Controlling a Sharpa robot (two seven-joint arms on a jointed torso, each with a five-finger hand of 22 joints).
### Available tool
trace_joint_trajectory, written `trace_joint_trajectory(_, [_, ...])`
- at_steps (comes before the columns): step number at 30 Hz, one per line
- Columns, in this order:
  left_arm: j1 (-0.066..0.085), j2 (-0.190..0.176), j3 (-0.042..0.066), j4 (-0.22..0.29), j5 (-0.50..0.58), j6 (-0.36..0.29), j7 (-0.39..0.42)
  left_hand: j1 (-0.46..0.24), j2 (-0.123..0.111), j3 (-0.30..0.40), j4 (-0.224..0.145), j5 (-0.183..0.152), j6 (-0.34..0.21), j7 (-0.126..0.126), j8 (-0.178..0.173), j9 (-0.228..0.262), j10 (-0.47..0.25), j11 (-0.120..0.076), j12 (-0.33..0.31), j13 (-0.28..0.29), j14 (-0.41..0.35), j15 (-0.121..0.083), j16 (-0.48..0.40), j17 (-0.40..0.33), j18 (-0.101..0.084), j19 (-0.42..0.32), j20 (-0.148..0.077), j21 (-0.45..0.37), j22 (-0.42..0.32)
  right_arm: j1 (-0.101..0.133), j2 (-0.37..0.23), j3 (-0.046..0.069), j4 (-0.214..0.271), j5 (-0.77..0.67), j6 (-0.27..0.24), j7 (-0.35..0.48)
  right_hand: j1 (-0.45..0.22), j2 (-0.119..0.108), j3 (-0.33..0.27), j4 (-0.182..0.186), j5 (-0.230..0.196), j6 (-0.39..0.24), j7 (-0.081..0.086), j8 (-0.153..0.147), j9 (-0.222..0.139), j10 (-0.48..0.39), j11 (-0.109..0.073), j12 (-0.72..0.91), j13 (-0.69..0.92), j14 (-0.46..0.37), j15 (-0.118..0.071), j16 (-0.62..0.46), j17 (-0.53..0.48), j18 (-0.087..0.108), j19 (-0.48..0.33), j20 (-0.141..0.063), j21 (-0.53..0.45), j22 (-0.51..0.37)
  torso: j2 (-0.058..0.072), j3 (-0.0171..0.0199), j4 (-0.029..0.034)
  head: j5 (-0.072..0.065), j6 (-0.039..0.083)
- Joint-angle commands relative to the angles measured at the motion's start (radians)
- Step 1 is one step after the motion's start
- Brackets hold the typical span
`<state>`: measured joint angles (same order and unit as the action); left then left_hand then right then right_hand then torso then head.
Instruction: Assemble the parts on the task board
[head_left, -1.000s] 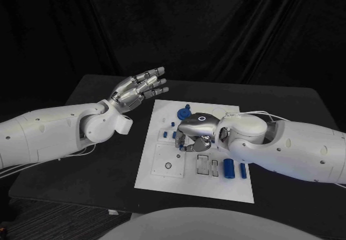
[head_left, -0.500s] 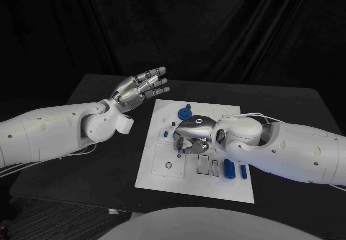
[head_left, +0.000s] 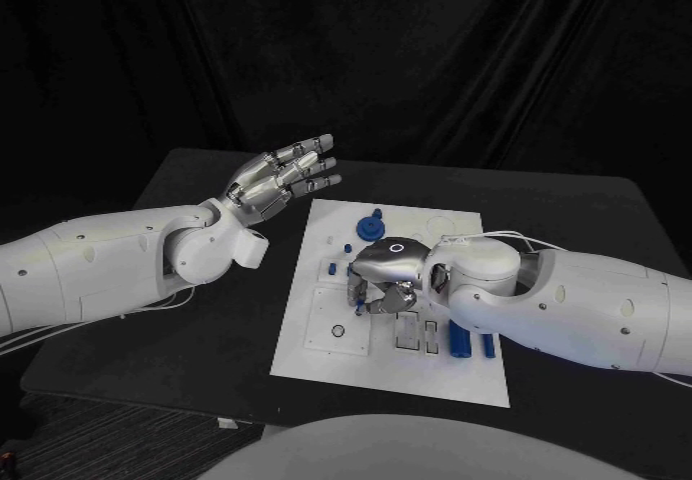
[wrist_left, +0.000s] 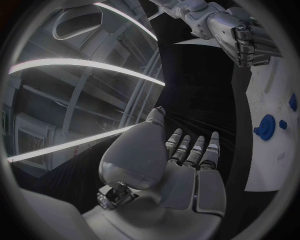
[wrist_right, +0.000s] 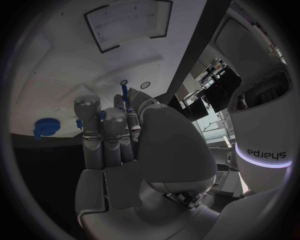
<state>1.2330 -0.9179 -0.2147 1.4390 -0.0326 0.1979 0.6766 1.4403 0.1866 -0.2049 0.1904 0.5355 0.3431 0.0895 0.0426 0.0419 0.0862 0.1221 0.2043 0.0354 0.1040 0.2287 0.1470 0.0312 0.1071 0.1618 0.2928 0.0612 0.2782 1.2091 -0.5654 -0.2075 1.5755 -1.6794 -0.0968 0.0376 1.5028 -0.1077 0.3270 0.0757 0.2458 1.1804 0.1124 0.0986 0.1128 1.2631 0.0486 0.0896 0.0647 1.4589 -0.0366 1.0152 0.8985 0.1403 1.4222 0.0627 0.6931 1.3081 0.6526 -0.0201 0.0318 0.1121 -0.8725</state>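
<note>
The white task board (head_left: 335, 345) lies mid-table. On it are a round blue part (head_left: 372, 221), small blue pegs (head_left: 330, 268) and a blue cylinder (head_left: 459, 340). My right hand (head_left: 381, 275) hangs low over the board's middle with its fingers curled down. In the right wrist view its fingertips (wrist_right: 117, 102) and thumb close round a small blue peg (wrist_right: 129, 96) just above the board (wrist_right: 69, 65); the round blue part (wrist_right: 46, 127) lies off to the side. My left hand (head_left: 281, 177) is raised beyond the board's far left corner, fingers spread, holding nothing (wrist_left: 187, 165).
Two rectangular slots (head_left: 418, 330) and a square plate with a small ring (head_left: 336, 331) sit in the board's near half. A second blue bar (head_left: 486, 344) lies beside the cylinder. Black table (head_left: 216, 330) surrounds the board.
My right hand has slid a little left and toward the near side of the board, its fingers still curled. The left hand has not moved.
</note>
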Motion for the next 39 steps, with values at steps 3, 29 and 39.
trace_joint_trajectory(3, [-0.002,0.003,0.001,0.000,0.001,0.019,0.011,0.000,0.012,0.002,0.000,-0.002,0.009,0.004,0.007,0.002,0.002,0.002,0.005,0.002,0.004,-0.004,0.004,0.002,-0.013,0.010,0.000,0.003,-0.001,-0.009,0.004,0.000,-0.004,-0.007,0.008,-0.013,0.005,0.004,0.006,-0.001,0.006,-0.006,0.000,-0.005,0.000,0.007,0.000,0.000,0.001,0.007,0.003,0.000,-0.002,-0.014,0.000,0.003,-0.006,0.095,0.000,0.0000,-0.0001,0.000,0.000])
trace_joint_trajectory(29, [-0.004,0.010,0.001,-0.005,0.001,0.029,0.007,0.000,0.013,0.002,0.001,-0.003,0.007,0.004,0.007,0.001,0.001,0.004,0.005,0.002,0.004,-0.003,0.005,0.002,-0.013,0.010,0.000,0.003,-0.002,-0.033,0.011,0.000,-0.022,-0.014,0.016,-0.018,0.002,-0.005,0.009,-0.008,-0.007,-0.028,0.010,-0.024,-0.009,-0.003,0.008,-0.011,0.001,-0.005,0.009,-0.015,-0.016,-0.011,-0.013,0.007,-0.039,0.089,0.000,0.0000,-0.0001,0.004,0.000])
trace_joint_trajectory(39, [-0.005,0.011,0.001,-0.009,0.001,0.033,0.003,0.001,0.014,0.003,0.001,-0.002,0.009,0.004,0.007,0.001,0.002,0.005,0.006,0.002,0.005,-0.002,0.007,0.002,-0.013,0.011,0.000,0.003,-0.002,-0.040,0.008,0.000,-0.017,-0.016,0.023,-0.006,-0.018,-0.017,0.010,0.001,-0.038,-0.076,0.026,-0.037,-0.024,-0.040,0.024,-0.020,0.001,-0.016,0.022,-0.012,-0.012,-0.008,-0.028,0.017,-0.069,0.083,0.000,0.0002,0.0001,0.005,0.000])
